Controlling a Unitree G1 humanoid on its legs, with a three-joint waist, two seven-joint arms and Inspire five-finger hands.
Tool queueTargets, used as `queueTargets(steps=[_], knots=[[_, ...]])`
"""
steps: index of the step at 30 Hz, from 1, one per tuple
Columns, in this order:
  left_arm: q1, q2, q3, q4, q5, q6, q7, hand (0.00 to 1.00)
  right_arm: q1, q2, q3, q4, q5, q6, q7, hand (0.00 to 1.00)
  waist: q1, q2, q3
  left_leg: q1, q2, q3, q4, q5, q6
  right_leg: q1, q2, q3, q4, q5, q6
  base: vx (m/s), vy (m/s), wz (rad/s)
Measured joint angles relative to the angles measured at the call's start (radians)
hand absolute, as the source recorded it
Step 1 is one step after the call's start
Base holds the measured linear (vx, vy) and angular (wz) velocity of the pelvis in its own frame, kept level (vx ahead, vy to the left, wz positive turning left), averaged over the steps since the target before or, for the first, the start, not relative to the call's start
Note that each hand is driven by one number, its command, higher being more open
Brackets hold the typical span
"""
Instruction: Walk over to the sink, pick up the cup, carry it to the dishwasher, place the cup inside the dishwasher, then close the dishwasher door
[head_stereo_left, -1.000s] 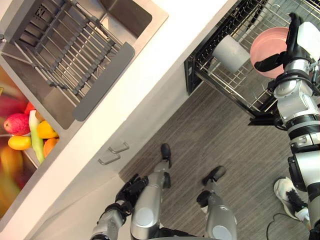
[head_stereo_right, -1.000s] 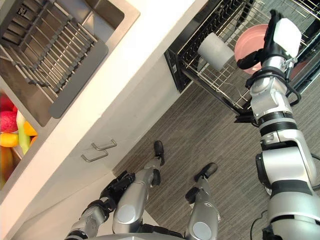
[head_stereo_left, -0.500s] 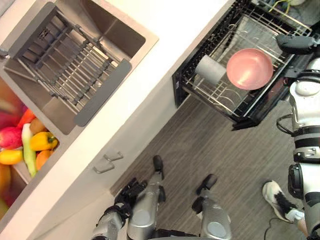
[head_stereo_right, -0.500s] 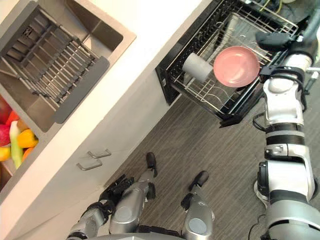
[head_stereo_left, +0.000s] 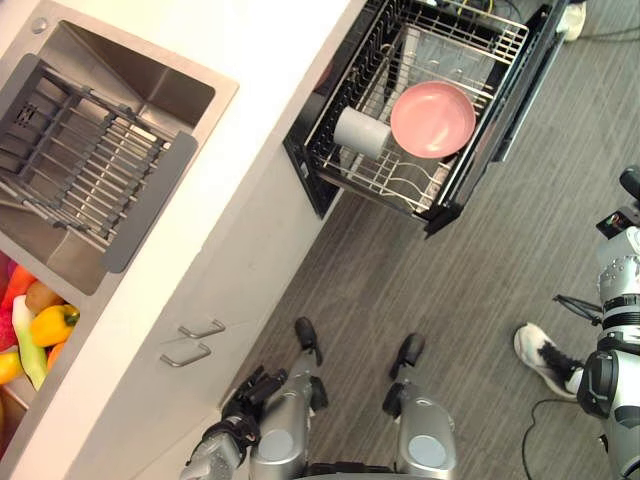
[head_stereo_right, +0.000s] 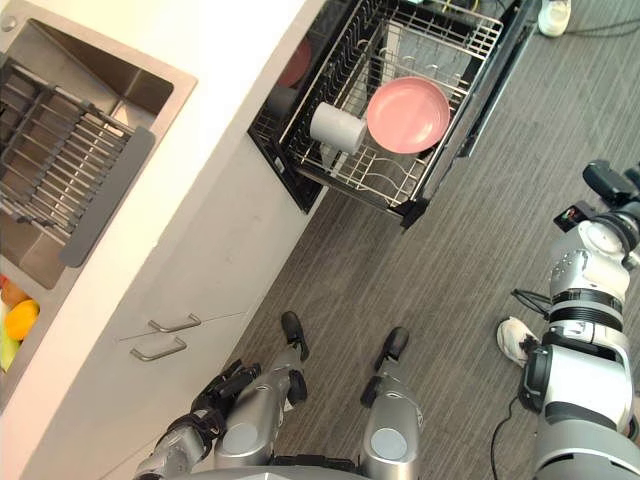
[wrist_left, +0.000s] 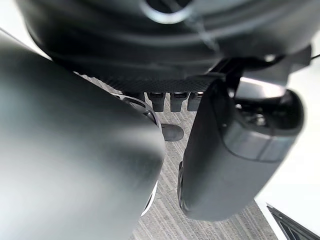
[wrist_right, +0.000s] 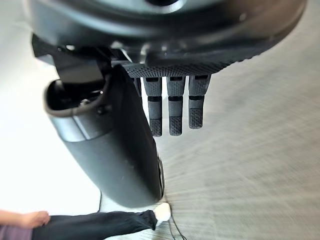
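A pale grey cup (head_stereo_left: 360, 132) lies on its side in the pulled-out wire rack (head_stereo_left: 400, 190) of the dishwasher, beside a pink bowl (head_stereo_left: 432, 119). The dishwasher's dark door (head_stereo_left: 515, 90) stands open along the rack's right side. My right hand (head_stereo_right: 605, 181) hangs far to the right of the rack, over the floor. In the right wrist view its fingers (wrist_right: 174, 112) are straight and hold nothing. My left hand (head_stereo_left: 240, 420) hangs low by the cabinet front, relaxed and empty; its thumb (wrist_left: 230, 160) stands out in the left wrist view.
The steel sink (head_stereo_left: 150, 85) with a grey drying rack (head_stereo_left: 80, 170) is set in the white counter at the left. Fruit (head_stereo_left: 40, 330) lies on the near side of it. Two cabinet handles (head_stereo_left: 190, 342) stick out below. A person's white shoe (head_stereo_left: 543, 358) is on the floor by my right arm.
My right hand has drawn back from over the pink bowl and rack to my right side. The cup stays in the rack. The camera has shifted, so the whole scene moved left.
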Motion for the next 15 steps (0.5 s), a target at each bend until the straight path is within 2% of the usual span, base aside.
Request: queueTargets(steps=[1, 3, 4, 5, 8, 11, 15], knots=[[0.0, 0.0, -0.011, 0.0, -0.004, 0.0, -0.002, 1.0, 0.0, -0.005, 0.0, 0.005, 0.042, -0.003, 0.019, 0.0, 0.001, 0.009, 0.001, -0.004, -0.002, -0.001, 0.0, 0.001, 0.002, -0.004, -0.001, 0.0, 0.0, 0.001, 0.001, 0.03, -0.011, 0.04], [-0.001, -0.012, -0.034, -0.002, -0.017, 0.0, -0.007, 1.0, -0.011, -0.011, 0.003, 0.015, 0.136, -0.009, 0.097, 0.0, 0.01, 0.05, -0.001, -0.024, -0.009, -0.007, 0.005, 0.004, 0.006, -0.026, -0.01, -0.001, 0.008, 0.004, 0.002, 0.03, -0.004, 0.06], [-0.002, -0.015, -0.046, -0.002, -0.024, -0.001, -0.007, 1.0, -0.018, -0.012, 0.005, 0.016, 0.151, -0.009, 0.114, 0.0, 0.015, 0.06, 0.0, -0.028, -0.011, -0.009, 0.005, 0.005, 0.006, -0.031, -0.012, 0.0, 0.011, 0.004, 0.002, 0.04, -0.003, 0.05], [-0.005, -0.018, -0.065, -0.002, -0.032, -0.001, -0.008, 1.0, -0.033, -0.018, 0.012, 0.02, 0.171, -0.01, 0.14, 0.0, 0.026, 0.083, -0.003, -0.039, -0.015, -0.013, 0.005, 0.006, 0.008, -0.044, -0.015, 0.0, 0.015, 0.005, 0.003, 0.0, 0.0, 0.0], [-0.016, -0.025, -0.106, -0.002, -0.052, 0.0, -0.011, 1.0, -0.076, -0.02, 0.044, 0.021, 0.184, -0.01, 0.196, 0.0, 0.052, 0.127, -0.003, -0.059, -0.022, -0.039, 0.005, 0.009, 0.011, -0.064, -0.023, -0.005, 0.025, 0.005, 0.003, 0.02, -0.012, 0.08], [-0.026, -0.026, -0.134, -0.004, -0.071, 0.0, -0.012, 1.0, -0.114, -0.02, 0.089, 0.018, 0.189, -0.008, 0.236, 0.0, 0.085, 0.14, -0.008, -0.081, -0.031, -0.051, 0.005, 0.012, 0.015, -0.087, -0.034, -0.008, 0.036, 0.004, 0.004, 0.02, -0.004, 0.1], [-0.035, -0.026, -0.145, -0.003, -0.083, 0.002, -0.012, 1.0, -0.151, -0.026, 0.089, 0.009, 0.188, 0.002, 0.214, 0.0, 0.102, 0.142, -0.009, -0.095, -0.058, -0.091, 0.005, 0.012, 0.015, -0.095, -0.067, -0.031, 0.069, -0.009, 0.019, 0.02, 0.024, 0.23]])
